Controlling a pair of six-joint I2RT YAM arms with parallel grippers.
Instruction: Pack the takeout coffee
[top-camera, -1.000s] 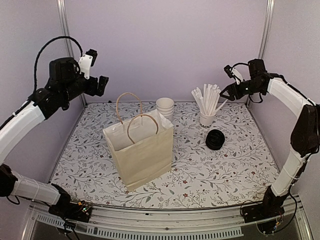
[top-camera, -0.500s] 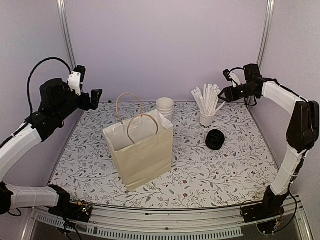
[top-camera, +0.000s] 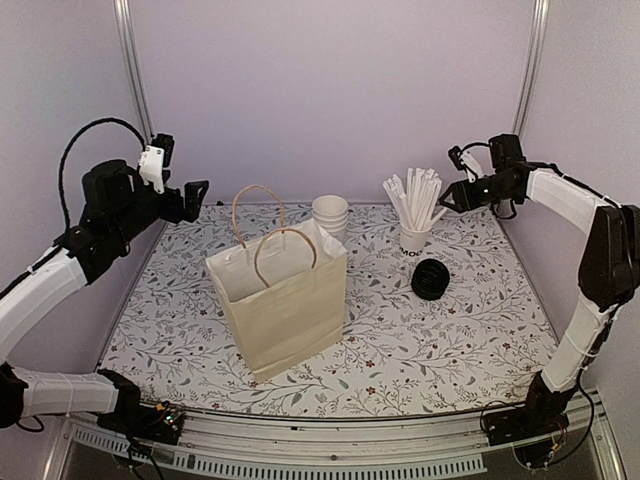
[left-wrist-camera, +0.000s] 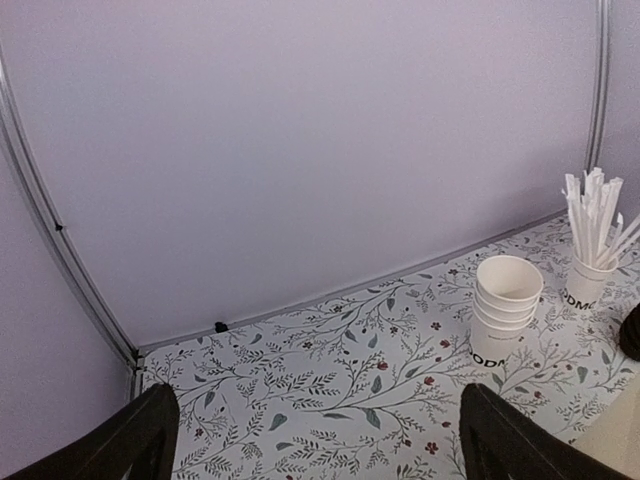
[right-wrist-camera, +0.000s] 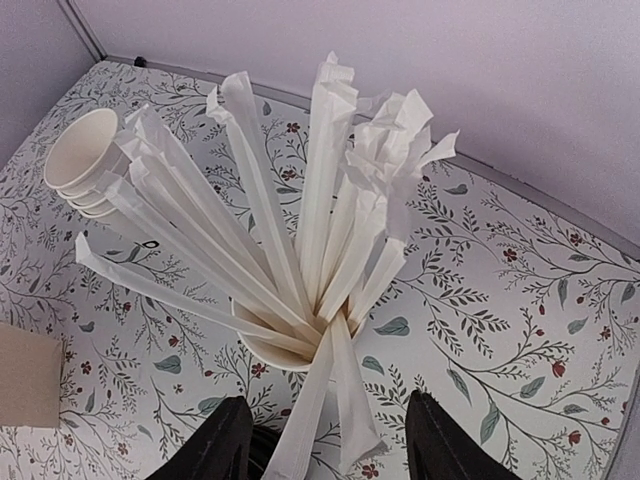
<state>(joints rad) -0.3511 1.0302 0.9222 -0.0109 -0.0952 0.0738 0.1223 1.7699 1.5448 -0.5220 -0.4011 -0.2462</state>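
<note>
Cream paper bag (top-camera: 285, 310) stands upright left of centre on the floral surface (top-camera: 430, 350), mouth open, both loop handles up. Its near corner is not far from the surface's front edge.

White cups (top-camera: 330, 217), nested in one stack w/ black lettering low on the bottom one, sit just behind the bag's far right corner, near the back edge. No lid on them. The black lids (top-camera: 431, 279) lie as a small stack to the right, well apart from the cups and just in front of the straw cup (top-camera: 414, 238). Wrapped straws (right-wrist-camera: 320, 200) fan out wide from that cup, tips spreading toward the cups and the back wall.

Left tool (top-camera: 196, 197) hangs high over the far left corner, fingers (left-wrist-camera: 140, 435) spread wide w/ nothing between them, pointing toward the back wall, left of the cups. Right tool (top-camera: 450, 195) hangs high by the far right corner, just right of the straw tips, fingers (right-wrist-camera: 228, 440) parted and gripping nothing, straws directly below in the wrist view.

Bare surface shows in a strip between bag and left edge, across the near right quarter in front of the lids, and along the right edge. Walls close in on left, back and right, w/ metal posts (top-camera: 131, 90) at the back corners.
</note>
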